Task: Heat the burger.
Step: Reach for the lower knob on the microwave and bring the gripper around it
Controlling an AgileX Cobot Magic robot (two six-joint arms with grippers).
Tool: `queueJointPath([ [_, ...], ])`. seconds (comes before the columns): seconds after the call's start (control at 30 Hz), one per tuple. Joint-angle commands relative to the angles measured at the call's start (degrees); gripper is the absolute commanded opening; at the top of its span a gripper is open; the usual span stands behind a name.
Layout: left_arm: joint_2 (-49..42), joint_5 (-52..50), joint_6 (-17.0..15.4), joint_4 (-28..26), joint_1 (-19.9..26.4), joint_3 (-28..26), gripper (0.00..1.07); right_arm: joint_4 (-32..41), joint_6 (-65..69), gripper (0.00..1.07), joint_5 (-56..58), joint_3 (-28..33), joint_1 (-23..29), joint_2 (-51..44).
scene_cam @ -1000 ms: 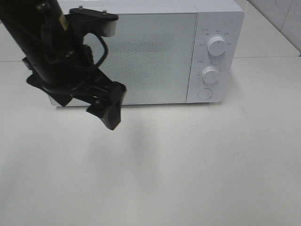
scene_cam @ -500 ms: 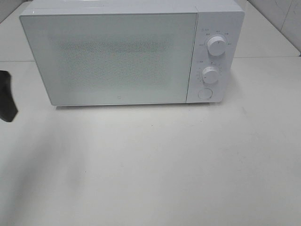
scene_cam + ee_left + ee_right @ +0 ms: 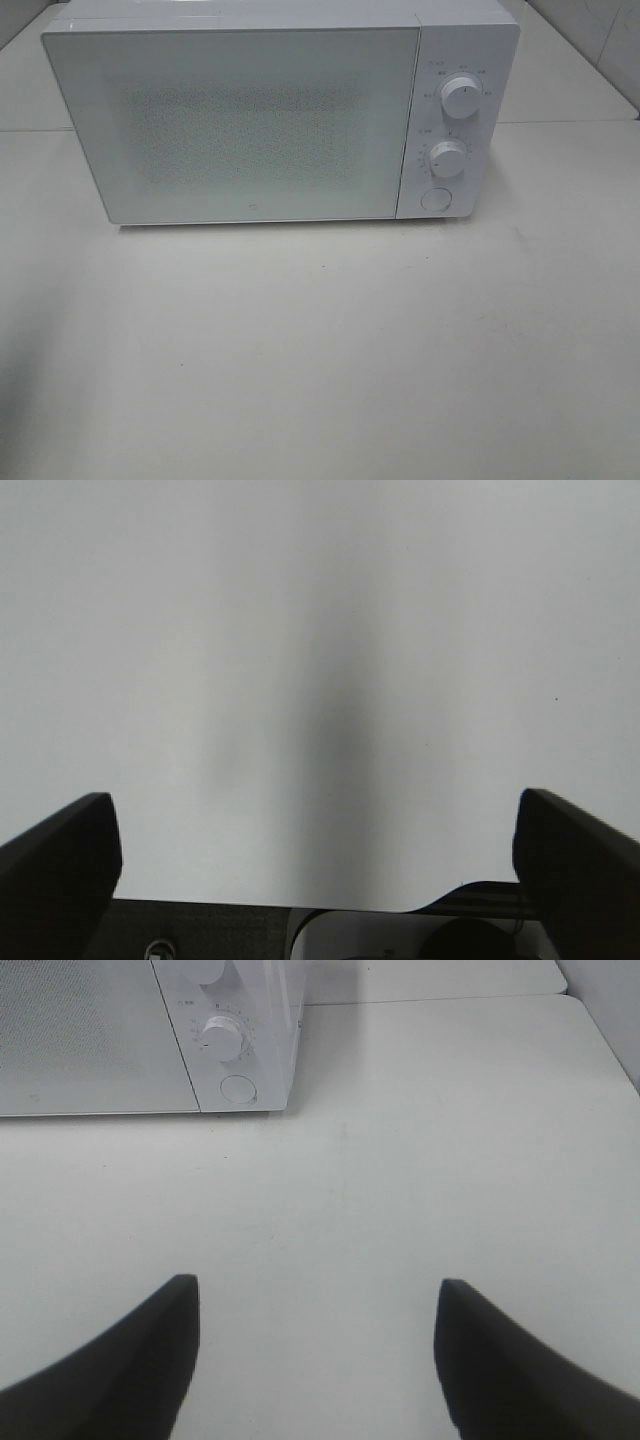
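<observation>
While the microwave [image 3: 260,120] sits at the back of the white table [image 3: 330,350] w/ its door [image 3: 240,125] shut flush, nothing of the inside shows. The door panel is pale, speckled and opaque, so can't tell what's in it. Burger isn't visible in any view (behind that door or elsewhere, can't tell).

Control strip is on the microwave's right end: upper dial [image 3: 461,96], lower dial [image 3: 448,158] right below it, round button [image 3: 435,199] under both.

Left gripper [image 3: 315,810] shows only in its own wrist cam. Its fingers [image 3: 60,860] are spread wide, out at the frame edges, w/ nothing between them. It hangs over bare tabletop w/ a soft shadow streak.

Right gripper [image 3: 318,1287] has its fingers [image 3: 130,1360] apart too, fairly wide, and is empty. It hovers above the table w/ the microwave's control end ahead of it, well apart. Its wrist cam catches the lower dial and the button, not touched.
</observation>
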Motion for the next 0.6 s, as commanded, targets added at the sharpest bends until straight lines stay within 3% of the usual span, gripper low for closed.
queueJointPath([
  [0.03,-7.79,-2.29,1.38,0.63,0.06,4.35,1.01,0.34,0.57,0.64,-0.40,0.00,-0.17,-1.60],
  [0.43,-29.05,-9.11,2.52,0.86,0.06,17.53,1.01,0.34,0.57,0.64,-0.40,0.00,-0.17,-1.60],
  [0.6,-33.58,-9.97,2.46,1.03,0.06,17.48,1.01,0.34,0.57,0.64,-0.46,0.00,-0.17,-1.60],
])
